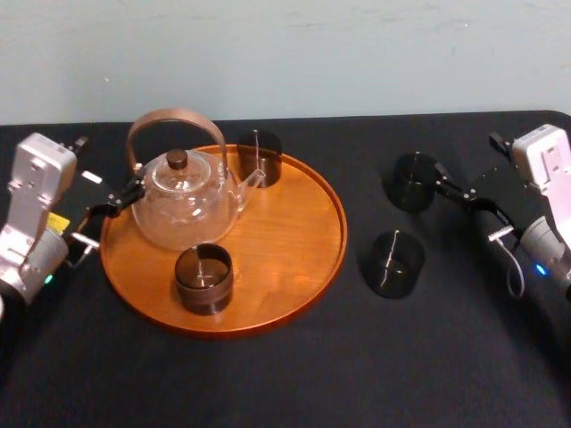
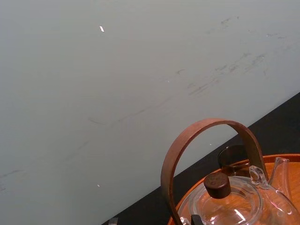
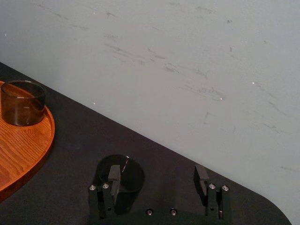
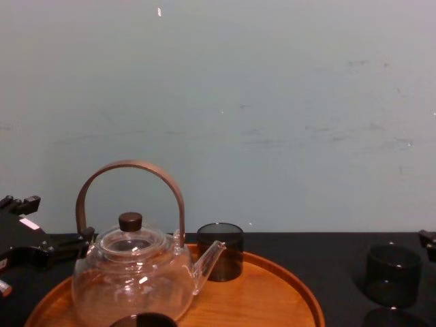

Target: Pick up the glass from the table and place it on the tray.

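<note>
Two dark smoked glasses stand on the black table [image 1: 285,374], right of the tray: a far glass [image 1: 412,181] [image 3: 123,174] [image 4: 392,274] and a near glass [image 1: 395,264]. My right gripper [image 1: 453,189] [image 3: 157,177] hovers open just right of the far glass, with nothing between its fingers. The round orange-brown tray [image 1: 303,259] [image 4: 272,293] [image 3: 21,150] carries a glass teapot [image 1: 183,201] [image 2: 234,201] [image 4: 133,269] and two more dark glasses, one at the back [image 1: 260,159] [image 4: 220,251] and one at the front [image 1: 203,278]. My left gripper [image 1: 114,203] sits open at the tray's left rim beside the teapot.
The teapot's tall brown bail handle [image 1: 174,125] [image 2: 206,140] rises above the tray. A pale wall [image 4: 218,102] stands behind the table's back edge. Bare black tabletop stretches along the front and between the tray and the two outer glasses.
</note>
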